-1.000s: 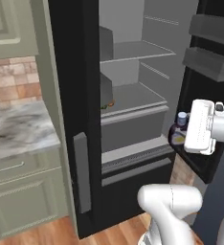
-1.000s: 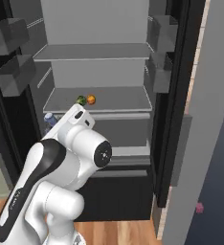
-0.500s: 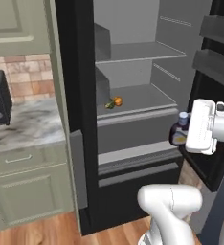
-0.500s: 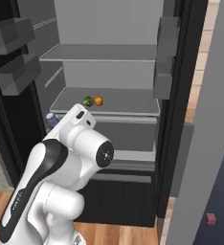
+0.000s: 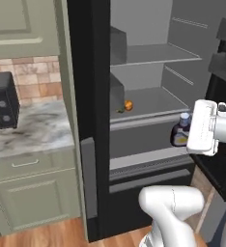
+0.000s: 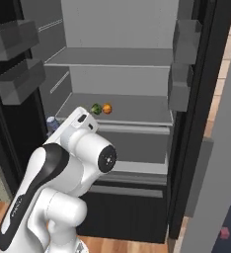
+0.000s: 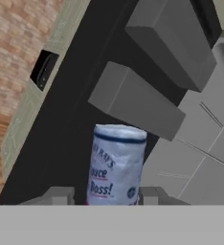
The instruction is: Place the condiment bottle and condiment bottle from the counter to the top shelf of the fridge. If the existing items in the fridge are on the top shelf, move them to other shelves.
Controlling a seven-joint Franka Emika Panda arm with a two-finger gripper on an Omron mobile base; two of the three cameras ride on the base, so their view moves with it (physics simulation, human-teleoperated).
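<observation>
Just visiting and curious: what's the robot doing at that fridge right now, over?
Fingers shut on one condiment bottle, held in front of the open fridge. Top shelf bare. Broccoli and orange vegetable on a lower shelf, not blocking.

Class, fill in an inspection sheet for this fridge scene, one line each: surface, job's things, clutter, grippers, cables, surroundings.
Surface: marble counter left of the open fridge; no bottle seen on the visible part.
Job's things: one condiment bottle held upright in front of the fridge; top shelf bare; broccoli floret and orange vegetable side by side on the shelf below.
Clutter: nothing seen.
Grippers: gripper shut on the condiment bottle.
Cables: nothing seen.
Surroundings: black microwave, sage-green cabinets, brick backsplash, wood floor, grey door bins.
</observation>
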